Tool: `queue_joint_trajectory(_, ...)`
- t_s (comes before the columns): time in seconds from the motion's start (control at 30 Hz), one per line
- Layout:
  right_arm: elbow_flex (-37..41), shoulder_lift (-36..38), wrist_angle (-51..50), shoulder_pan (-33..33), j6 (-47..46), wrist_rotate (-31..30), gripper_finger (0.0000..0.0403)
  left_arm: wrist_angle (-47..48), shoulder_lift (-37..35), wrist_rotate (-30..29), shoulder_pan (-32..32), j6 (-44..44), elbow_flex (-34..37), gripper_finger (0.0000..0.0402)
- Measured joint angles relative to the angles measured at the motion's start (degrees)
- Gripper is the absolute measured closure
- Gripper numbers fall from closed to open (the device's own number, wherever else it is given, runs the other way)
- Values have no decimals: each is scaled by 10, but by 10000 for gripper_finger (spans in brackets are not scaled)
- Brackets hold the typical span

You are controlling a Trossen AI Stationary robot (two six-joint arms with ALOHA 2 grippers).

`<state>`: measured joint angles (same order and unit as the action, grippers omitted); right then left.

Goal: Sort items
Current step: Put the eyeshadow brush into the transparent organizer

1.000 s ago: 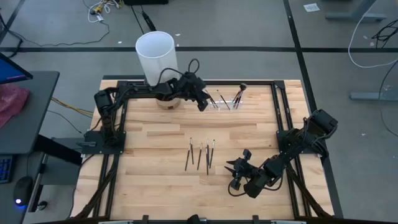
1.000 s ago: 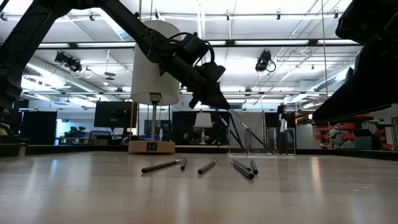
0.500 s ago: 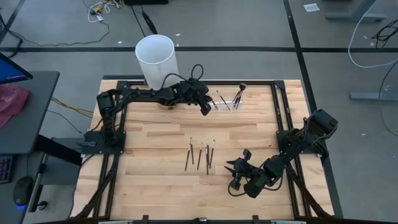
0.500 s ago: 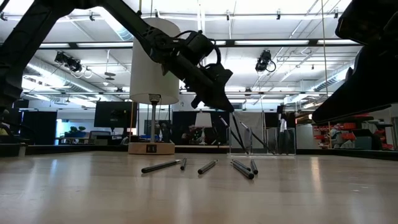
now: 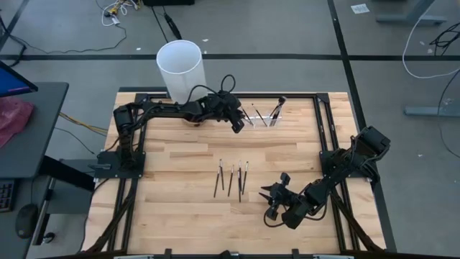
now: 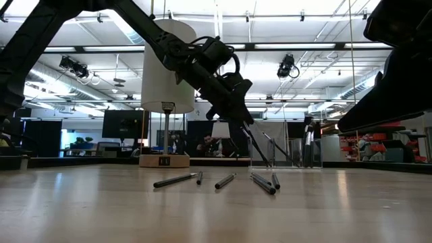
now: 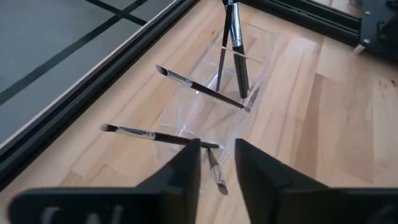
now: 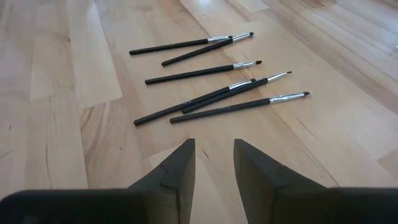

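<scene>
Over at the far side of the table (image 5: 180,169), the left gripper (image 5: 237,126) hung just at the near end of the small clear holder (image 5: 260,118), its two dark fingers (image 7: 186,171) standing apart with a narrow gap between them. From the left wrist view a thin brush (image 7: 216,171) showed in that gap, its tip pointing down toward the gripper; whether the fingers touched it I could not tell. Several brushes in the holder (image 7: 199,89) leaned at different angles inside the clear walls, two of them upright at its far end. Beside the left arm stood the tall white cylinder (image 5: 180,67) on its small wooden base.

Near the middle of the table lay the loose brushes (image 5: 231,178), six of them by the right wrist view, roughly side by side, dark handles with silver ferrules, two pairs lying across or against each other. The right gripper (image 5: 273,196) waited low at the near right, pointed toward that group but well clear of it, its fingers (image 8: 177,171) parted and holding nothing.
</scene>
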<state>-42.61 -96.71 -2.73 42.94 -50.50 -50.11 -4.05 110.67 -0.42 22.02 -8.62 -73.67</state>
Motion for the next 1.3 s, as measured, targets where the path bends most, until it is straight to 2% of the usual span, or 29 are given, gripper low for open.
queue_joint_trajectory(0.23,0,0,1,0,0,0,292,-1,-9,0,3,2,1,243)
queue_joint_trajectory(0.47,0,0,1,0,0,0,292,8,-55,1,-2,17,1,247)
queue_joint_trajectory(0.77,0,0,3,0,0,0,292,104,-92,0,-68,77,0,281)
queue_joint_trajectory(0.93,0,0,5,-1,0,-4,292,151,-74,-65,-90,78,1,320)
queue_joint_trajectory(1.03,0,0,7,-2,0,-4,292,130,-63,-93,-91,78,1,348)
queue_joint_trajectory(1.2,0,0,8,-5,0,-4,292,71,-44,-84,-61,78,1,393)
queue_joint_trajectory(1.3,0,0,11,-5,0,-4,292,50,-38,-89,-39,77,0,395)
